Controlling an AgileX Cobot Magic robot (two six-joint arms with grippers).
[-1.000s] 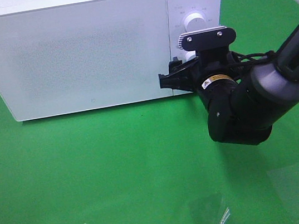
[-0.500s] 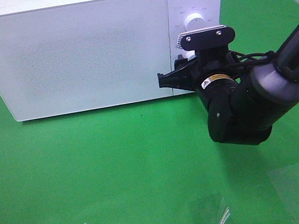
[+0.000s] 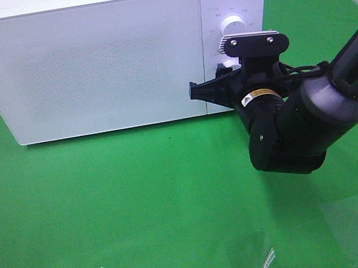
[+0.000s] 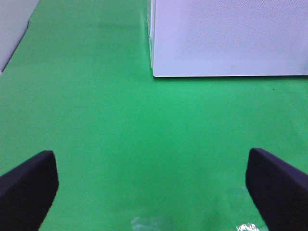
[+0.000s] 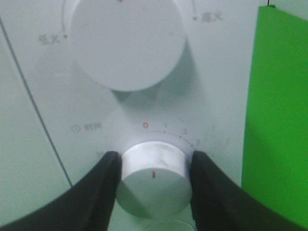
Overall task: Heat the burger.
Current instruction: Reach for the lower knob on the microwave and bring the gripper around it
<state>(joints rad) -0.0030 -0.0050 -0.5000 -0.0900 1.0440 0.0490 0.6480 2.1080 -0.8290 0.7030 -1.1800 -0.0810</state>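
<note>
The burger is out of view. A white microwave (image 3: pixel 100 58) stands at the back with its door closed. My right gripper (image 3: pixel 223 75) is at the control panel, and its two black fingers (image 5: pixel 103 187) press against both sides of the lower timer knob (image 5: pixel 154 175), whose red mark points straight up. The bigger upper knob (image 5: pixel 127 43) sits free above it. My left gripper (image 4: pixel 154 187) does not show in the exterior view. In the left wrist view it hovers open over the green mat with nothing between its fingers, facing the microwave's lower left corner (image 4: pixel 159 67).
Green cloth (image 3: pixel 110 212) covers the table in front of the microwave. A clear plastic scrap (image 3: pixel 262 260) lies near the front edge. The right arm's bulky black wrist (image 3: pixel 293 130) hangs in front of the microwave's right end.
The right gripper's fingers have drawn in onto the lower knob and its wrist has tilted slightly. The microwave and the left gripper have not moved.
</note>
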